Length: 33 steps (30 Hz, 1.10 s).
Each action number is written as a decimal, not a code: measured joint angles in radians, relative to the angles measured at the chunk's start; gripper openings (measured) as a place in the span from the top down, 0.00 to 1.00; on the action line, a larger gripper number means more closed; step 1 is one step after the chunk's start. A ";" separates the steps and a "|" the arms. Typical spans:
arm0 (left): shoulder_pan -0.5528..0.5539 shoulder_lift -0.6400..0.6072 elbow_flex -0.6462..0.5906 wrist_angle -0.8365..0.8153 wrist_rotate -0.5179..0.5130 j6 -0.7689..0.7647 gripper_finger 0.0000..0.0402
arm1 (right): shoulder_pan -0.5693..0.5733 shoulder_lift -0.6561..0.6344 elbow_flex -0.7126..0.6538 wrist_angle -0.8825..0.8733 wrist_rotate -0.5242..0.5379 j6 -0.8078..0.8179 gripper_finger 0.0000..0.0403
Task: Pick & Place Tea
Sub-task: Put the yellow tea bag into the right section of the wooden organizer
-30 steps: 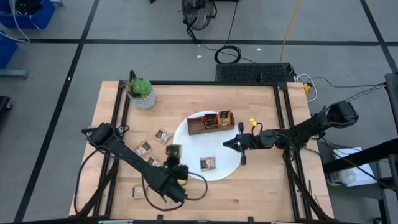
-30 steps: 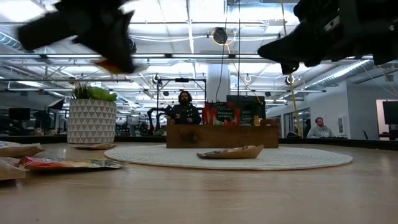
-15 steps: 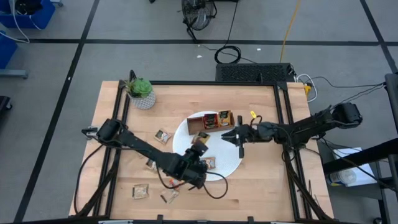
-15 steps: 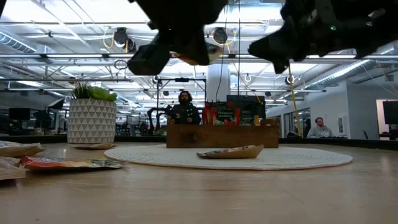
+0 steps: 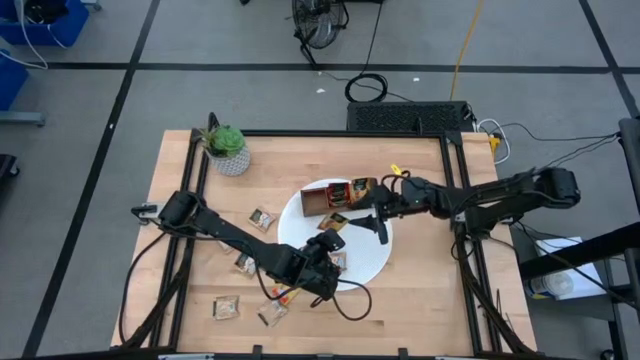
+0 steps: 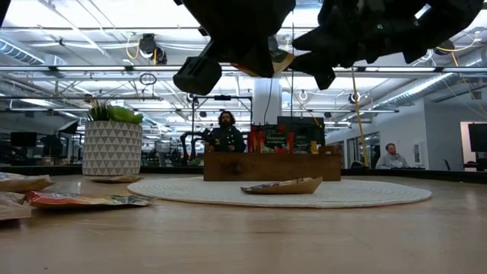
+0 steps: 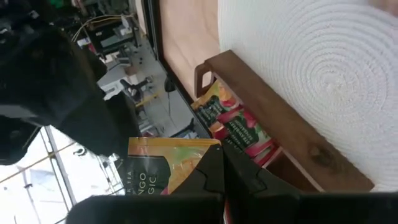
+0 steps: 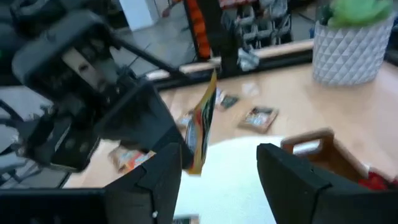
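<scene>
The left gripper [image 5: 333, 228] hangs above the near part of the white plate [image 5: 370, 262], its jaws clenched on an orange-yellow tea sachet [image 7: 166, 164] that stands on edge between the two dark fingers [image 7: 210, 177]; in the right wrist view the same sachet shows edge-on, held in the air. One more sachet [image 5: 336, 262] lies flat on the plate under the left arm, and in the low view it rests on the plate's near side. Several other sachets [image 5: 227, 308] lie scattered on the table [image 5: 420, 300] on the left arm's side of the plate. Beyond the held sachet, the wooden tray [image 5: 312, 202] sits on the far part of the plate with red and dark sachets standing in its compartments. The right gripper [image 5: 375, 222] hovers just beside the tray over the plate's edge, its jaws released and holding nothing. At the far left corner of the table stands a potted plant [image 5: 226, 147]. In the room behind, a person [image 6: 225, 129] sits facing the table.
</scene>
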 joint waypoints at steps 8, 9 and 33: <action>0.001 0.000 0.000 0.009 0.015 -0.012 1.00 | 0.000 0.084 0.041 0.022 -0.001 -0.008 0.57; 0.002 0.000 0.000 0.011 0.017 -0.022 1.00 | 0.000 0.096 0.049 0.026 -0.001 -0.009 0.57; 0.002 0.002 0.000 -0.016 0.056 -0.101 1.00 | 0.000 0.111 0.068 0.001 -0.130 -0.072 1.00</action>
